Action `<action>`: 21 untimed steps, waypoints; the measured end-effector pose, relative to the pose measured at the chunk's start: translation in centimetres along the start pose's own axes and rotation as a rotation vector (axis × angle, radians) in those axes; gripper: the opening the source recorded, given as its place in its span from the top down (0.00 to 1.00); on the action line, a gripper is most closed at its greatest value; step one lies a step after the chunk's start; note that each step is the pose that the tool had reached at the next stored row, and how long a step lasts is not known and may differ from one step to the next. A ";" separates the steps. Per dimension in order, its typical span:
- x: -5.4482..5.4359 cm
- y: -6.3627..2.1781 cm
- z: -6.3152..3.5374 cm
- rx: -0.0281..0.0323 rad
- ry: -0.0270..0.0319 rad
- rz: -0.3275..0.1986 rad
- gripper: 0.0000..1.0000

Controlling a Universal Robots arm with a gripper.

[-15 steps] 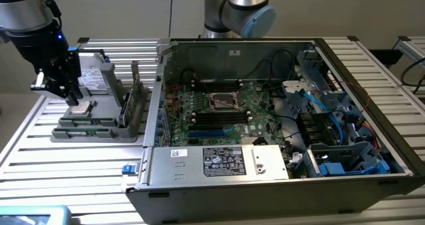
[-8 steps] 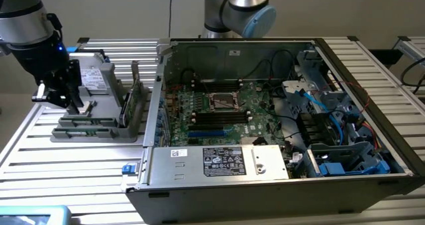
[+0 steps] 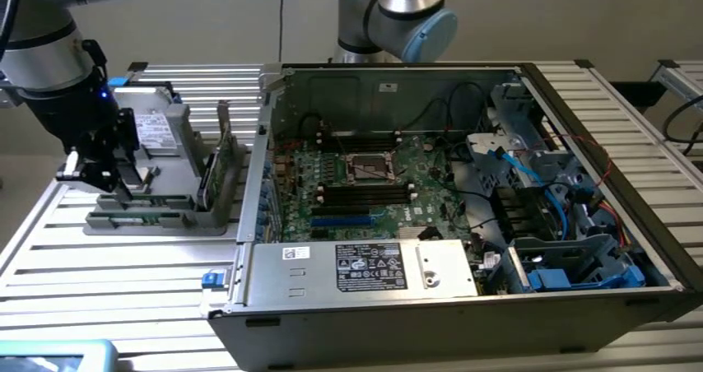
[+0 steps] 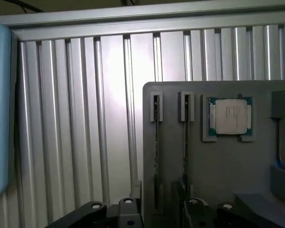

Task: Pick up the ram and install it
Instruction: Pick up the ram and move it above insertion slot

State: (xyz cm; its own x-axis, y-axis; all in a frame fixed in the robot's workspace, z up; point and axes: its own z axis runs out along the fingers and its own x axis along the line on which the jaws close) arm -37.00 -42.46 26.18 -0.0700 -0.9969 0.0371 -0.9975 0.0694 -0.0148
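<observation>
Two rams stand edge-up in parallel slots of the grey holder (image 4: 218,190). One ram (image 4: 156,156) runs toward the gap between my fingers, and the other ram (image 4: 185,147) lies beside it. In the exterior view a ram (image 3: 137,218) shows as a green strip along the holder's (image 3: 165,224) near edge. My gripper (image 4: 160,211) hangs over that end of the holder, open, with nothing between its fingers (image 4: 128,214). In the exterior view the gripper (image 3: 110,183) is at the holder's left end.
A processor chip (image 4: 229,116) sits in a pocket beside the slots. Upright green cards (image 3: 225,170) stand at the holder's right side. The open computer case (image 3: 462,306) fills the exterior view's right, its motherboard (image 3: 374,183) exposed. A light-blue object (image 4: 0,109) lies on the ribbed table (image 4: 76,118).
</observation>
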 end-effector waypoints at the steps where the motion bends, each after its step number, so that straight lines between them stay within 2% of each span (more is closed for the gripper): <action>1: 0.1 0.00 0.18 -0.0002 -0.0004 -0.002 0.62; 8: 0.2 -0.02 1.41 0.0013 -0.0051 -0.048 0.62; 16: 0.1 -0.03 2.87 0.0012 -0.0055 -0.045 0.62; 18: 0.1 -0.02 3.21 0.0009 -0.0078 -0.044 0.62; 21: 0.1 -0.02 3.63 0.0002 -0.0145 -0.043 0.62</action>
State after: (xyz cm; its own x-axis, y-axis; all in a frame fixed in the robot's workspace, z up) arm -36.94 -42.68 22.56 -0.0267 -0.9994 0.0232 -0.9996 0.0264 -0.0137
